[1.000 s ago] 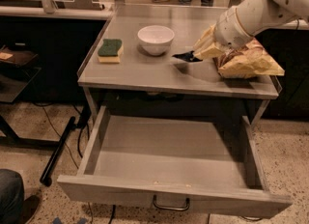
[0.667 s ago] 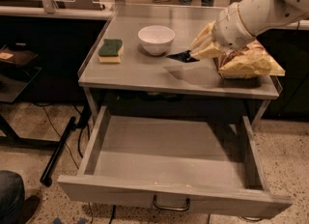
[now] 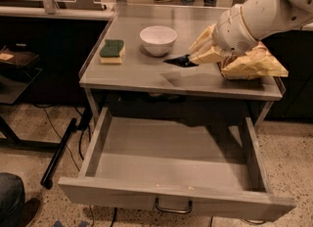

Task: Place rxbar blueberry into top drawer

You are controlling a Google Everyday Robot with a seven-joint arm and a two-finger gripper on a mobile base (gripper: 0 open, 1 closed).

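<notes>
Camera view: claw (image 3: pixel 194 59) grips rxbar blueberry (image 3: pixel 178 61) above table (image 3: pixel 142 78); top drawer (image 3: pixel 122 199) open.

No text readable — gripper (image 3: pixel 191 61) fingers (image 3: pixel 205 56) hold rxbar blueberry (image 3: pixel 178 60) above tabletop (image 3: pixel 132 72).

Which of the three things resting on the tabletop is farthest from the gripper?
The green-and-yellow sponge near the table's left edge. The white bowl and chip bag lie closer to the gripper, which holds the rxbar blueberry above the tabletop.

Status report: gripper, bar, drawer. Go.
Gripper above table, shut on bar. Bar lifted off the tabletop. Drawer open below. Bowl and chip bag flank gripper, likely not blocking.
</notes>
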